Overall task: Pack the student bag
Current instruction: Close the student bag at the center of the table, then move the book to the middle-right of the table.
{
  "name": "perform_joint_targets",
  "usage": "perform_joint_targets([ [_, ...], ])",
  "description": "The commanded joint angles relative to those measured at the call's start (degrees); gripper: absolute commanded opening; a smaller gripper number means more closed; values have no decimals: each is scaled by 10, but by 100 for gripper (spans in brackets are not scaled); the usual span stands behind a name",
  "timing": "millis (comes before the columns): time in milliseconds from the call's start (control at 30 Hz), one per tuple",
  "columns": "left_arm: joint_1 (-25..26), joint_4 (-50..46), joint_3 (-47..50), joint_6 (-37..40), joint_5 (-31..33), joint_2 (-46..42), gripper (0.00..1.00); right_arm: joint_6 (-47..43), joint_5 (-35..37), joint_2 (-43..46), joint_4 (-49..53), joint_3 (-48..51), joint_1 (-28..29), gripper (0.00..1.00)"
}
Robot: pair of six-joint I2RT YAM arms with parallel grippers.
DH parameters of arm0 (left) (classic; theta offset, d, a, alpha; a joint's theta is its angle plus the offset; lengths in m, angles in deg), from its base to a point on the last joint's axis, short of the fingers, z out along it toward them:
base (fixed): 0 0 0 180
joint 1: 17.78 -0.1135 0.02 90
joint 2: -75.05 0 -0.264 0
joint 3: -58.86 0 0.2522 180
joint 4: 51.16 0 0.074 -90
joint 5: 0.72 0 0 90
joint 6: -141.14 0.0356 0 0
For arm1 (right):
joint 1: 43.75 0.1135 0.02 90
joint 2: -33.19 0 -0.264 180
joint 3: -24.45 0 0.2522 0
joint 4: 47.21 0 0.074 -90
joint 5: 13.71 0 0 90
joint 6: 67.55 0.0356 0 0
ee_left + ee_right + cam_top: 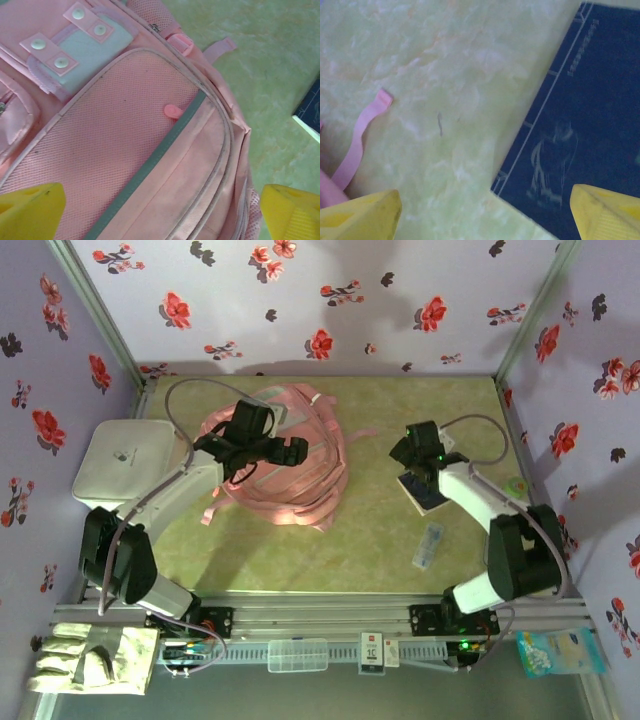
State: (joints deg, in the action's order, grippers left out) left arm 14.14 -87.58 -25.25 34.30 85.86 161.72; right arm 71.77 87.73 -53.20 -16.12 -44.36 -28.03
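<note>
From the top camera, my left arm rises from its base at the near-left corner, bends at the elbow and reaches forward and to the right, so that my left gripper [288,451] hangs over the student bag [322,472]. The bag lies in a pink heap at the back middle of the table [300,550], its straps spilling toward me. A white box [125,462] sits on the table at its left edge, beside my left forearm. My right arm folds up from the near-right corner and leans in to the left, with my right gripper [414,454] poised at the far end of a dark book [427,494]. A small clear packet [428,545] lies nearer to me.

Through my left wrist camera I look straight down on the bag's mesh front panel, with its grey-green zip band and a small pink zip pull [172,111]. My yellow fingertips [31,210] stand wide apart at the two lower corners, with nothing between them.

My right wrist camera shows the green table, a loose pink strap [364,137] at the left and the navy book at the right. This gripper is spread wide too, one finger above bare table and the other over the book's cover, pinching nothing.
</note>
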Motion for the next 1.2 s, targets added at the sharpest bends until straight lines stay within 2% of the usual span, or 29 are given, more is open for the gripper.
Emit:
perform_joint_targets([
  [0, 9, 27, -12, -14, -19, 8, 100, -63, -21, -44, 37, -49, -33, 88],
  [300, 15, 29, -12, -8, -20, 5, 100, -87, -104, -183, 47, -139, -127, 88],
  [600, 28, 20, -31, 3, -22, 26, 100, -92, -151, -245, 41, -152, -114, 85],
  [733, 29, 22, -46, -7, -38, 46, 100, -118, -214, -260, 46, -156, -93, 84],
  [900, 34, 30, -73, -34, -68, 80, 100, -104, -266, -248, 10, -124, -46, 84],
  [1067, 50, 33, -102, -54, -81, 116, 100, -29, -345, -206, -105, -74, -33, 82],
  [1167, 63, 24, -127, -76, -81, 142, 100, -29, -317, -145, -108, -66, -40, 83],
])
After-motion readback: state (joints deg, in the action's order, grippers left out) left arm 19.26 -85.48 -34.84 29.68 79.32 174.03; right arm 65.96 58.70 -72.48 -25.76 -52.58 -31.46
